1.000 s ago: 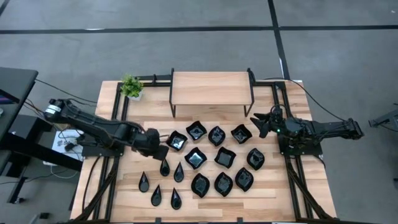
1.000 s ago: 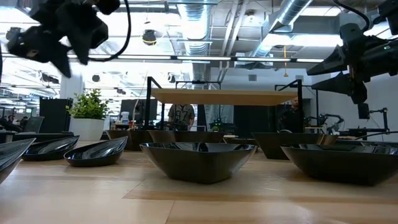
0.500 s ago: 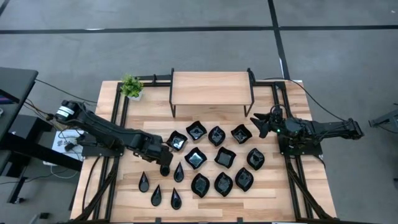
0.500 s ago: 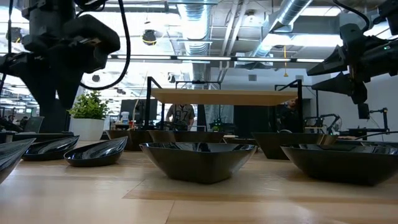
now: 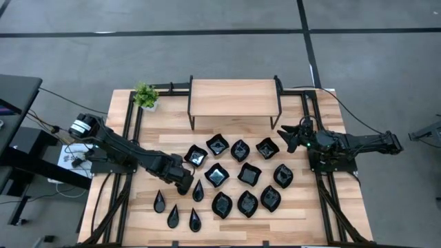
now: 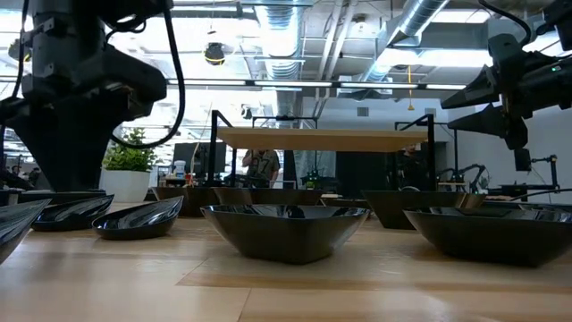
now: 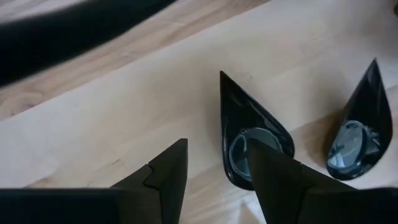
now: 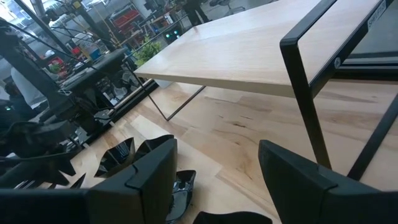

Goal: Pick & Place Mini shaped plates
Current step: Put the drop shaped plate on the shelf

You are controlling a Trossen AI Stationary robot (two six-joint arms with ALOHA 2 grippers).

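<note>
Many glossy black mini plates lie on the wooden table (image 5: 296, 207): several teardrops (image 5: 173, 215) at the near left, with wavy squares (image 5: 216, 175) and leaf ovals (image 5: 283, 176) in rows to their right. My left gripper (image 5: 185, 184) is low over one teardrop plate (image 7: 239, 134). It is open (image 7: 214, 149), with the plate's wide end under one finger. A second teardrop (image 7: 360, 124) lies beside it. My right gripper (image 5: 284, 138) hangs open (image 8: 217, 168) above the table's far right, beside a square plate (image 5: 267, 147). My left gripper comes from above, slanting down. One finger (image 7: 267, 165) stands over the wide round end (image 7: 239, 149) of the teardrop plate, the other (image 7: 171, 168) over the bare wood beside its rim. I cannot tell whether either finger touches the plate, which lies flat on the table.
A low wooden shelf on black legs (image 5: 234, 98) stands at the far middle, and a small green plant (image 5: 145, 96) sits at the far left corner. Black rails (image 5: 129, 138) run along both sides of the table. Bare wood shows between the shelf and the plates.
My left gripper has come down from well above the table to just over the teardrop plates. The plates have stayed where they were.
</note>
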